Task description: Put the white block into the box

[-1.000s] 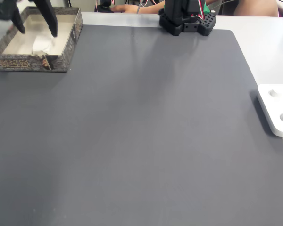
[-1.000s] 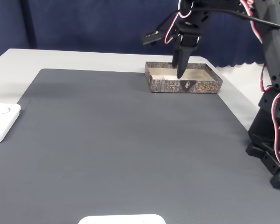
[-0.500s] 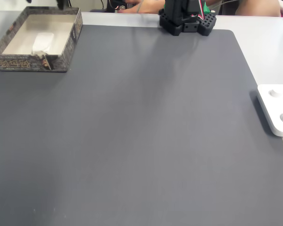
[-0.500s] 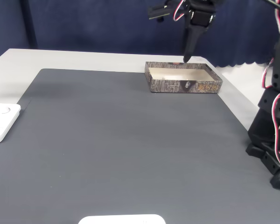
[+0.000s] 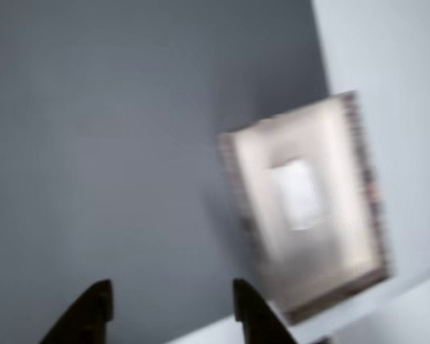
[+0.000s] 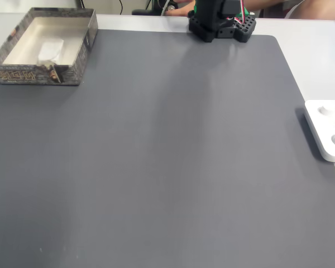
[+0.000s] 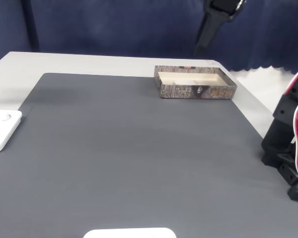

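Observation:
The white block point(image 6: 50, 49) lies flat inside the box point(image 6: 42, 75), which stands at the mat's far left corner in a fixed view. The blurred other view looks down on the same block point(image 5: 297, 193) resting in the box point(image 5: 236, 193). At the bottom of that view my gripper point(image 5: 168, 304) is open, its two dark fingertips spread apart with nothing between them, high above the mat and left of the box. In a fixed view one dark finger point(image 7: 207, 29) hangs well above the box point(image 7: 194, 91).
A large dark grey mat point(image 6: 167, 156) covers the table. A glossy white panel point(image 6: 326, 131) with round knobs lies at the mat's right edge. The arm's black base point(image 6: 220, 22) stands at the far edge. A person's arm shows behind it.
The gripper has risen out of the box and pulled away upward, leaving the white block lying inside. The box has not moved.

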`<action>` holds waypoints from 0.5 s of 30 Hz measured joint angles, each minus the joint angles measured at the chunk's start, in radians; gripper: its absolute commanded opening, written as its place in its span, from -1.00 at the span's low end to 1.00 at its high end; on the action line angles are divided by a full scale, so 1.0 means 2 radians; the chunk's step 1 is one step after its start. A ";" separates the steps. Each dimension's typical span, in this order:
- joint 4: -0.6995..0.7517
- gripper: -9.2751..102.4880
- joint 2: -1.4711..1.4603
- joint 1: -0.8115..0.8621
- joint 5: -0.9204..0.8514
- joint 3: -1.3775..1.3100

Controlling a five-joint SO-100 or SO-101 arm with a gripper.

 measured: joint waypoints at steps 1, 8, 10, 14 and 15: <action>-0.004 -0.48 0.018 -0.015 -0.024 0.020; -0.033 -0.74 0.136 -0.126 -0.138 0.141; -0.033 -0.80 0.161 -0.161 -0.169 0.170; -0.035 -0.86 0.199 -0.229 -0.208 0.212; -0.035 -0.86 0.207 -0.245 -0.216 0.219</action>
